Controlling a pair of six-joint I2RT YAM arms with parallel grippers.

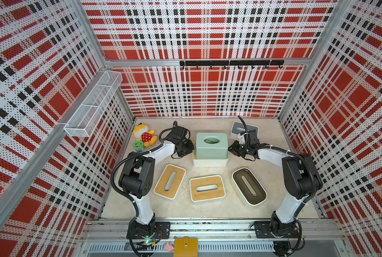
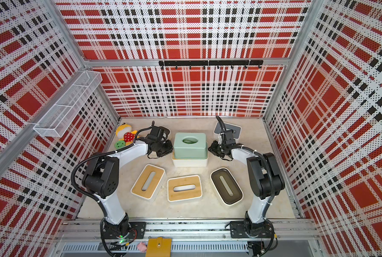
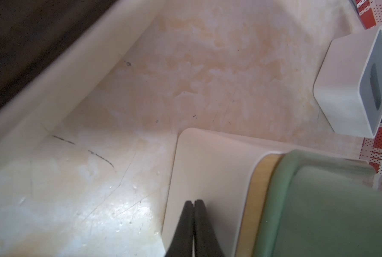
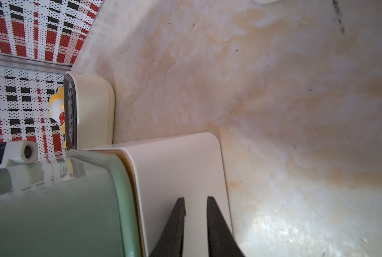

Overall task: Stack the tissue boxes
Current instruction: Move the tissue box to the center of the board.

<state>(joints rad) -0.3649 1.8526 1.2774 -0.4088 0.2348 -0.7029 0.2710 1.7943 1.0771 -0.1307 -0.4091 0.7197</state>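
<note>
Red, black and white plaid walls (image 1: 207,33) close in a beige marbled tabletop (image 1: 210,125). Between the grippers a squarish mint-green tissue box (image 1: 210,150), slot up, sits on a white rectangular box with a tan wood lid (image 1: 210,162), whose long axis runs from gripper to gripper. The left gripper (image 3: 194,203), fingers pressed together and empty, is at one short end. The right gripper (image 4: 195,200), fingers nearly together and empty, is at the other. I count seven boxes. Nearer the arm bases lie a diagonal wood-lidded box (image 1: 170,181), a crosswise wood-lidded box (image 1: 207,188) and a diagonal olive-lidded box (image 1: 249,189). Beyond the right gripper is a grey-lidded box (image 3: 341,89), and beyond the left a dark-lidded box (image 4: 92,106).
</note>
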